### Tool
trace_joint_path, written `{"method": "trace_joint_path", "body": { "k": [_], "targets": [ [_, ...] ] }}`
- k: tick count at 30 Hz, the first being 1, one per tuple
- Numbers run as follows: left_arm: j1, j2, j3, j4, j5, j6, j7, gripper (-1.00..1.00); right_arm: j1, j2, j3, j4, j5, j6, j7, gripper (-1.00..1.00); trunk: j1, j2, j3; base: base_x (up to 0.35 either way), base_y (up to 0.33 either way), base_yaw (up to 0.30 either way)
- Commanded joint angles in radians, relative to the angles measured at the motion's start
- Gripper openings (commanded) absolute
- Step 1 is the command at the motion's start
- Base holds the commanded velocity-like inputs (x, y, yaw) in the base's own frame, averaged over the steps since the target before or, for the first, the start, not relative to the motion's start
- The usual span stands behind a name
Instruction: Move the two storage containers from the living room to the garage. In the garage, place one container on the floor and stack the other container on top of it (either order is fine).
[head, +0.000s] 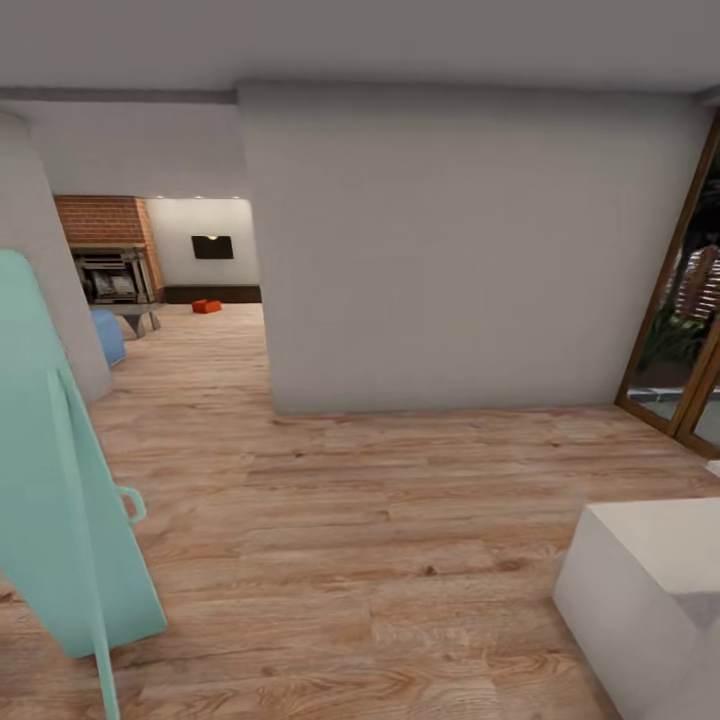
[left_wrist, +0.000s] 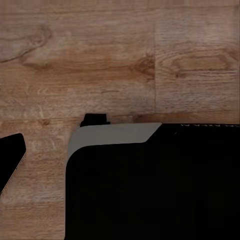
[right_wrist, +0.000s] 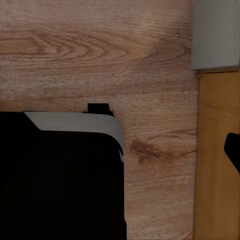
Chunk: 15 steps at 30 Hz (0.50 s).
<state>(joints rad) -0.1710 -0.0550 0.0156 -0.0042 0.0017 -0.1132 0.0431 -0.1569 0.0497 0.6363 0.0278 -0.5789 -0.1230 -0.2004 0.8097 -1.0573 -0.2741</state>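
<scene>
One orange-red storage container (head: 206, 306) sits far off on the light wood plank floor of the living room (head: 190, 260), seen through the opening at the left. It lies in front of the long low dark cabinet (head: 212, 294), under the black TV (head: 212, 247). A single dark fingertip (left_wrist: 10, 160) of my left gripper shows over the planks, and a dark fingertip (right_wrist: 233, 150) of my right gripper likewise. Both wrist views look down on wood floor and my black base (left_wrist: 150, 185). Whether the jaws are open or shut cannot be told.
A pale wall block (head: 460, 250) stands ahead, right of the opening. A tall teal board-like object (head: 60, 470) leans close at the left. A white block (head: 650, 590) sits at the lower right, wood-framed glass doors (head: 690, 300) on the right, and the brick fireplace (head: 110, 250) and a blue seat (head: 108, 335) far left.
</scene>
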Motion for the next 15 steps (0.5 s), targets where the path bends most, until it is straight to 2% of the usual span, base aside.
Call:
{"method": "trace_joint_path", "body": {
  "k": [1,15],
  "targets": [
    [-0.001,0.0,0.001,0.001,0.0,-0.004,0.003,1.0,-0.001,0.001,0.008,0.003,-0.009,-0.005,-0.001,1.0,0.001,-0.001,-0.001,0.322,0.0,0.0],
    [-0.001,0.0,0.001,0.001,0.0,-0.003,0.003,1.0,-0.001,0.001,0.009,0.003,-0.007,-0.006,-0.001,1.0,0.001,-0.001,-0.001,0.322,0.0,0.0]
  ]
}}
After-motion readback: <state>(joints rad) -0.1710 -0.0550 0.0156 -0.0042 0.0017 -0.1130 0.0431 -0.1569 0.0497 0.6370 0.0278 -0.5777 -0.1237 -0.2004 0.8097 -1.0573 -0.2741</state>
